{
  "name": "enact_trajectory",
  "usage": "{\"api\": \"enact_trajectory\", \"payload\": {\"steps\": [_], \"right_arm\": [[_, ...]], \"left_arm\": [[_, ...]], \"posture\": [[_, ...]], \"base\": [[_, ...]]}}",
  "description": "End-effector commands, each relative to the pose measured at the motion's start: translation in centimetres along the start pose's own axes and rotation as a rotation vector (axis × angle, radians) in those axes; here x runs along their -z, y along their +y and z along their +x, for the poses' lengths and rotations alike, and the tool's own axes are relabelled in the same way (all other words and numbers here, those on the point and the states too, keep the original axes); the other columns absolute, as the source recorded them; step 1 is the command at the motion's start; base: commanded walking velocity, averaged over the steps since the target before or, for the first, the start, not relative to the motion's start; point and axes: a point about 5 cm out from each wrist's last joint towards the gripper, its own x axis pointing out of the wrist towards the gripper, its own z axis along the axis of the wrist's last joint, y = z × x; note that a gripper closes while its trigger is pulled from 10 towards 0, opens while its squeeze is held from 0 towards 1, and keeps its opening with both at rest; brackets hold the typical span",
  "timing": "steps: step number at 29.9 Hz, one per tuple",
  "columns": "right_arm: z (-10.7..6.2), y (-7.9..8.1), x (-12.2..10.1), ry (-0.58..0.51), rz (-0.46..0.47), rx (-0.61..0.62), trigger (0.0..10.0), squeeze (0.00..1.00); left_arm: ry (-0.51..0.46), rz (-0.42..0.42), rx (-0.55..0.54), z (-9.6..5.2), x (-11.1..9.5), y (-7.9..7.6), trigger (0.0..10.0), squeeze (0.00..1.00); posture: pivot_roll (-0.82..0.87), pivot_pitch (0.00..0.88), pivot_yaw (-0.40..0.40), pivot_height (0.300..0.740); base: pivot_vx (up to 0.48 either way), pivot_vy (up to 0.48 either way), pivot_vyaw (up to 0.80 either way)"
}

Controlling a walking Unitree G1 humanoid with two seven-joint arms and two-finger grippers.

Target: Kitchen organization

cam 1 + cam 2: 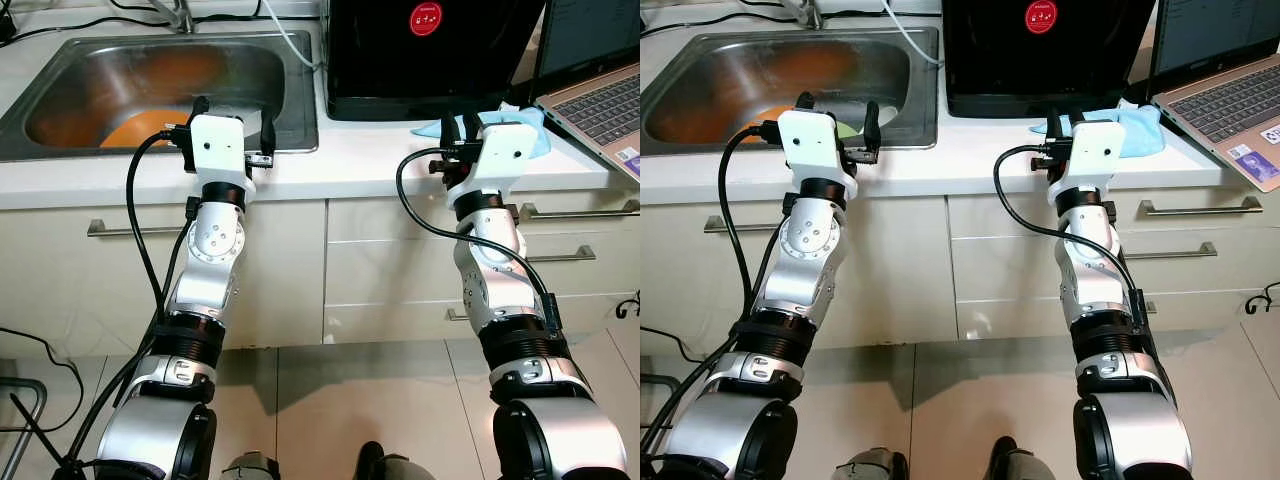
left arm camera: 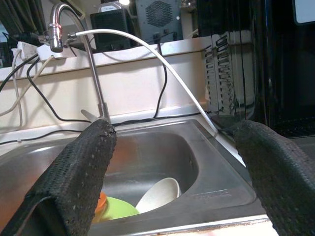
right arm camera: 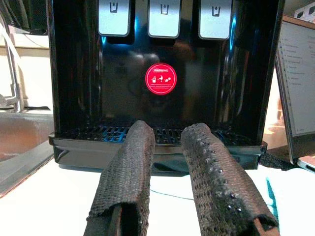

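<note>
My left gripper [image 1: 234,112] hovers over the front rim of the steel sink [image 1: 308,95], open wide with nothing between its fingers [image 2: 83,167]. In the sink lie an orange dish [image 1: 140,125], a green bowl [image 2: 115,211] and a white bowl [image 2: 160,194] tipped on its side. My right gripper [image 1: 460,125] is above the white counter [image 1: 360,160], pointing at the black water dispenser [image 3: 162,49]. Its fingers [image 3: 130,167] stand nearly together, holding nothing. A blue cloth [image 1: 528,125] lies on the counter just right of that gripper.
An open laptop [image 1: 600,95] sits at the counter's right end. The tap [image 2: 93,73] rises behind the sink, with a white hose [image 2: 162,64] and black cables along the back wall. Drawers with metal handles [image 1: 580,210] are below the counter.
</note>
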Motion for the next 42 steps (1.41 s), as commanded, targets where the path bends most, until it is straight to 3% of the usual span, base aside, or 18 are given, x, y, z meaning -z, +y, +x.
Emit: {"api": "enact_trajectory", "payload": {"steps": [1,19,22,42], "right_arm": [[0.41,0.17,-0.46,-0.019,-0.008,-0.017,10.0,0.00],[0.32,0.12,-0.35,-0.014,-0.011,-0.020,10.0,0.00],[0.32,0.24,-0.33,-0.013,-0.021,-0.031,10.0,0.00],[0.24,0.75,0.10,0.014,-0.055,-0.068,10.0,0.00]], "left_arm": [[0.012,-0.006,-0.008,-0.09,0.26,0.23,10.0,0.00],[0.001,-0.021,-0.004,-0.22,0.18,0.05,10.0,0.00],[0.011,0.007,-0.008,-0.20,0.30,0.19,10.0,0.00],[0.014,0.010,-0.006,-0.19,0.37,0.15,10.0,0.00]], "posture": [[0.09,0.083,0.033,0.740],[0.09,0.083,0.032,0.740],[0.09,0.082,0.032,0.740],[0.09,0.082,0.030,0.740]], "base": [[0.000,0.000,0.00],[0.000,0.000,0.00],[0.000,0.000,0.00],[0.000,-0.471,0.00]]}}
